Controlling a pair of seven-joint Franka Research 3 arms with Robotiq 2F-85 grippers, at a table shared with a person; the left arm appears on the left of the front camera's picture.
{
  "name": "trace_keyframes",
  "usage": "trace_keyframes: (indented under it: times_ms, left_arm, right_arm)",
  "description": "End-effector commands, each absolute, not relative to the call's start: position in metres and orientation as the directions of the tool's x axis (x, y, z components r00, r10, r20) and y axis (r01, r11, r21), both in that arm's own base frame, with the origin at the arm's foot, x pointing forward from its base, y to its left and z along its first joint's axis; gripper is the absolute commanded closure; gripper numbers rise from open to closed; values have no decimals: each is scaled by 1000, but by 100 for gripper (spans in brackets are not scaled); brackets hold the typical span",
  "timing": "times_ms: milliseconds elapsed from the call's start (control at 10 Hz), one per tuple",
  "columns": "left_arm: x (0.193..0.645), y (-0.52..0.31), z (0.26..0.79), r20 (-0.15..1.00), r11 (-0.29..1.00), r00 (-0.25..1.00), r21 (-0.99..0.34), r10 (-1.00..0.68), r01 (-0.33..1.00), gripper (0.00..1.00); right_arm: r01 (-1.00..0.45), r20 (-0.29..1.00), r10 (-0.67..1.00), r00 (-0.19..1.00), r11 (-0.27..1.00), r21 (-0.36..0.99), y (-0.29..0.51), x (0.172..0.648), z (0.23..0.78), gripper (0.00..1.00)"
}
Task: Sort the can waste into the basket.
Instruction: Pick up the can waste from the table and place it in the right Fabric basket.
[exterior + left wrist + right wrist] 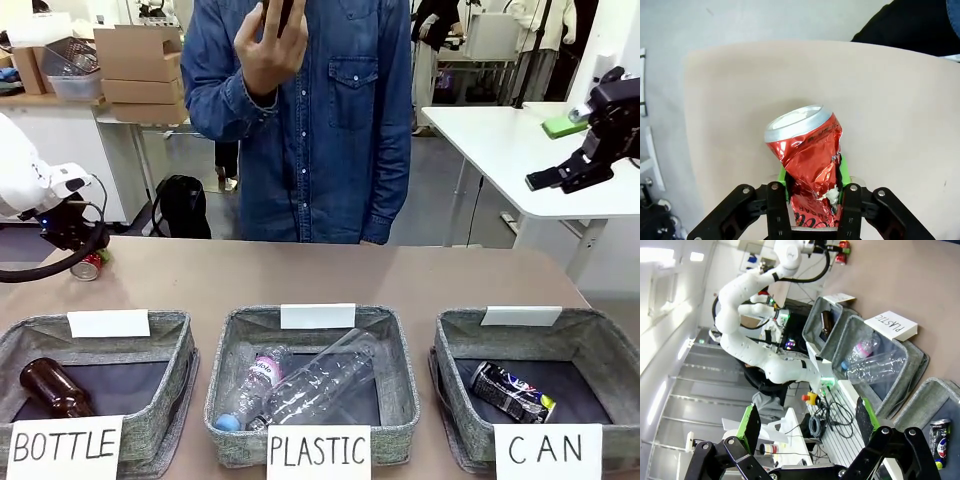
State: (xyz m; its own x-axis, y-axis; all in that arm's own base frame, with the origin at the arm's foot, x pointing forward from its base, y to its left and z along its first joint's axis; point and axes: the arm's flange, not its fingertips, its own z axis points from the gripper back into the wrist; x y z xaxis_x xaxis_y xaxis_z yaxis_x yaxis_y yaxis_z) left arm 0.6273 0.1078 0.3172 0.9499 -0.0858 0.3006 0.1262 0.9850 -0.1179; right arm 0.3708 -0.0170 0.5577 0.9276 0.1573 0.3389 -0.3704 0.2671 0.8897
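A crushed red can (807, 150) with a silver top lies on the tan table (890, 100), and my left gripper (812, 192) is shut on its lower half, green pads pressing both sides. From the front, that gripper (80, 255) and the red can (88, 268) are at the table's far left. A black can (512, 391) lies inside the grey basket (590, 325) signed "CAN" at the front right. My right gripper (558, 182) hangs open and empty, high above the table's right end. Its wrist view shows the wide-apart fingers (751, 427), the black can (939, 442) and the basket (920, 400).
The basket signed "PLASTIC" (228, 380) in the middle holds clear bottles. The one signed "BOTTLE" (175, 340) on the left holds a brown bottle (55, 388). A person in a denim shirt (320, 130) stands at the far side, one hand raised. Bare table lies behind the baskets.
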Motion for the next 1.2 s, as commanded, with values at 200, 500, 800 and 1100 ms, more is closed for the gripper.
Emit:
trace_keyframes:
  times_ms: [200, 500, 800, 1100]
  left_arm:
    - [535, 122, 417, 366, 963, 918, -152, -153, 222, 100]
    - [424, 142, 492, 449, 881, 873, -316, -188, 352, 100]
    - [342, 250, 552, 581, 772, 798, -431, -160, 468, 100]
    - [271, 326, 568, 625, 743, 778, -550, 64, 381, 100]
  right_arm:
    - [-385, 352, 167, 921, 262, 885, -19, 370, 559, 0]
    - [-385, 352, 167, 921, 262, 885, -19, 370, 559, 0]
    - [-385, 352, 167, 921, 262, 885, -19, 370, 559, 0]
    - [-385, 352, 167, 921, 262, 885, -19, 370, 559, 0]
